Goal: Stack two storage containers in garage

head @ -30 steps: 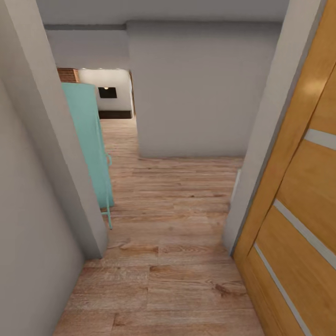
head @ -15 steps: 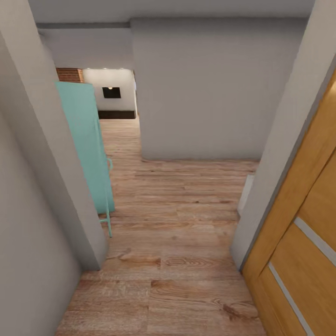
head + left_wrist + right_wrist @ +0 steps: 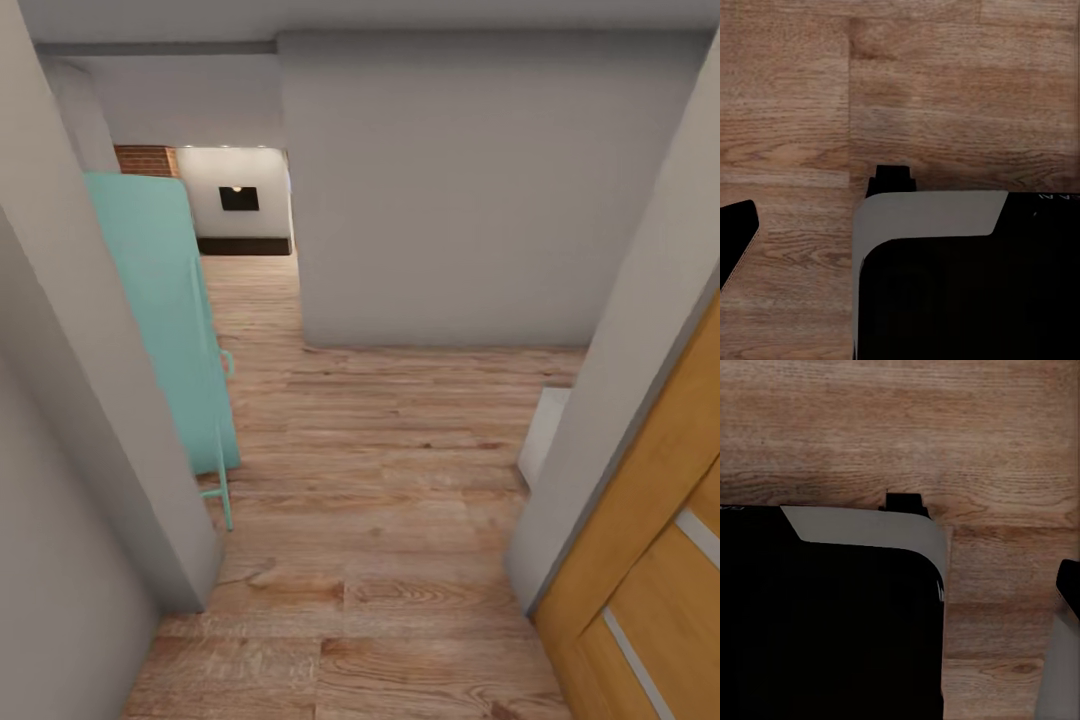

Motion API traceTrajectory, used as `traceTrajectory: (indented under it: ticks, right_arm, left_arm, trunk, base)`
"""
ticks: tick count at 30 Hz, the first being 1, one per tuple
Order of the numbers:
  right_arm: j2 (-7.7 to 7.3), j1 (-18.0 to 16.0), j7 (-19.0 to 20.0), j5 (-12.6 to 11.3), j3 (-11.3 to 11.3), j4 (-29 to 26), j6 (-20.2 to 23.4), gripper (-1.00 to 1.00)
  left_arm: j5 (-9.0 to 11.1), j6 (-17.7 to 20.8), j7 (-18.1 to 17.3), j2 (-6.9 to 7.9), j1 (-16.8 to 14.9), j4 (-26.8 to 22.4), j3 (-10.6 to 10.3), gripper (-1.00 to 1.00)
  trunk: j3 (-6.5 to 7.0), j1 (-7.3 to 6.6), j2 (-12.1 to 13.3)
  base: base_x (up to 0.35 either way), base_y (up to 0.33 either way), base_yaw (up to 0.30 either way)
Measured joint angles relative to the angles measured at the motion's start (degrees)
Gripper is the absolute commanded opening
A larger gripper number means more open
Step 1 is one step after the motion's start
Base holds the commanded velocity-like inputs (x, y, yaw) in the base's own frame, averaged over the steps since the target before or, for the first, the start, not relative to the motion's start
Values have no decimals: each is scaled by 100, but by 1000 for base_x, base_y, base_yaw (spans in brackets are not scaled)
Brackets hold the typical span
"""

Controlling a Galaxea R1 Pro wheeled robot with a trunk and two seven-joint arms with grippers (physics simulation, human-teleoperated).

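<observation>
Fingers of both grippers cannot be judged open or closed; each wrist view looks down past the robot's dark base onto the wood plank floor. Over the last second the doorway's wall edges have slid outward and the orange door has drawn off right: the robot is rolling forward through the gap. Neither storage container is visible, so the living room, glimpsed by its brick-topped fireplace, likely lies ahead. A teal panel narrows the left side; open planks lead on.

My head camera looks forward and down a hallway over the plank floor. Both wrist cameras face that floor closely.
</observation>
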Motion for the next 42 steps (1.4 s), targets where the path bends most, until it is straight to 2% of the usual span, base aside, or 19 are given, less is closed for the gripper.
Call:
traceTrajectory:
  ticks: [42]
  right_arm:
    - [-8,0,-3,4,1,0,3,100]
  left_arm:
    - [0,-64,-4,0,2,0,0,100]
  trunk:
    - [0,0,0]
  base:
    - [322,0,0]
